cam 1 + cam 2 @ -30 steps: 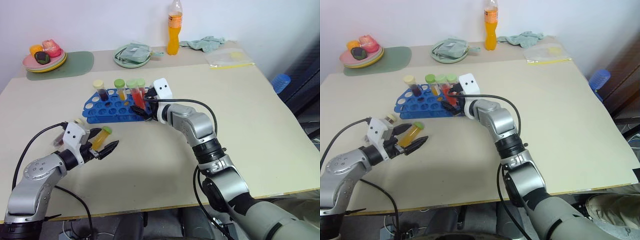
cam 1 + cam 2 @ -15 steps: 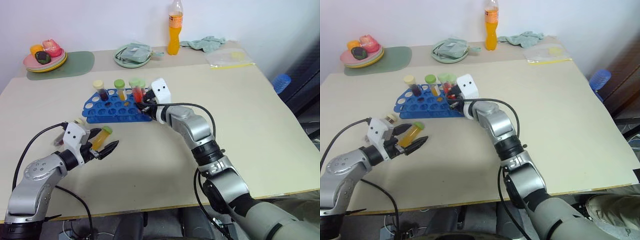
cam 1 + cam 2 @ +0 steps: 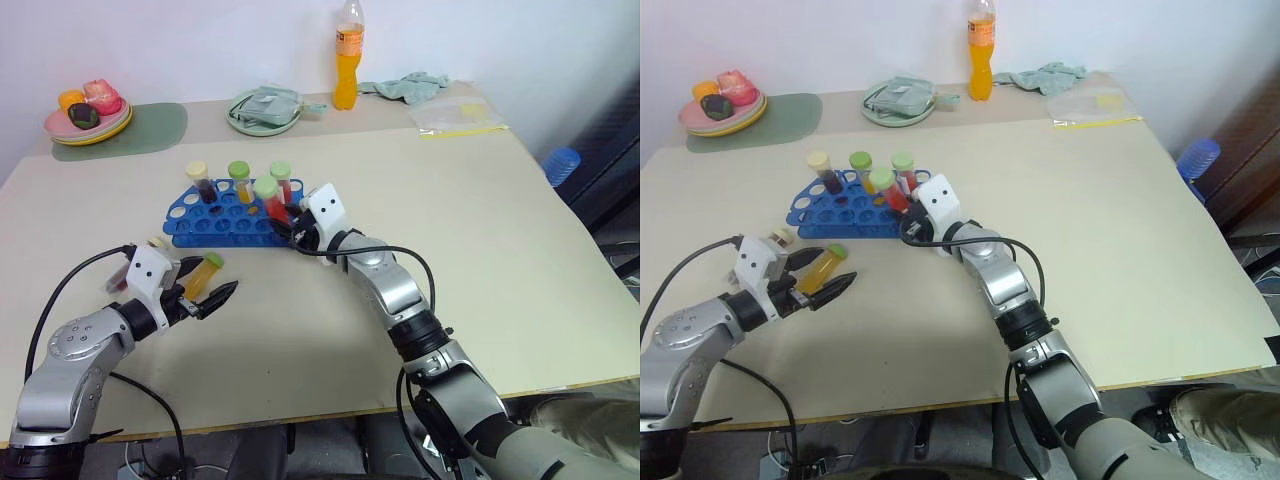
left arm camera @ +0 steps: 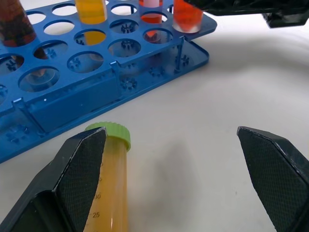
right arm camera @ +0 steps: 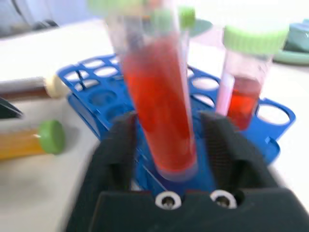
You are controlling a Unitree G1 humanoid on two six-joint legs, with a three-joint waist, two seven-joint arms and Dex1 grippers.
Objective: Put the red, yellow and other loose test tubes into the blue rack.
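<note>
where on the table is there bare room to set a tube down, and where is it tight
Bare tabletop stretches from the right hand to the table's right edge, and along the near edge. It is tight between the blue rack, the loose yellow tube and the left hand.

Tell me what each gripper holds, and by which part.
The right gripper is closed around the lower part of the green-capped red-liquid test tube, tilted in the blue plastic rack. The left gripper is open beside the lying yellow tube.
</note>
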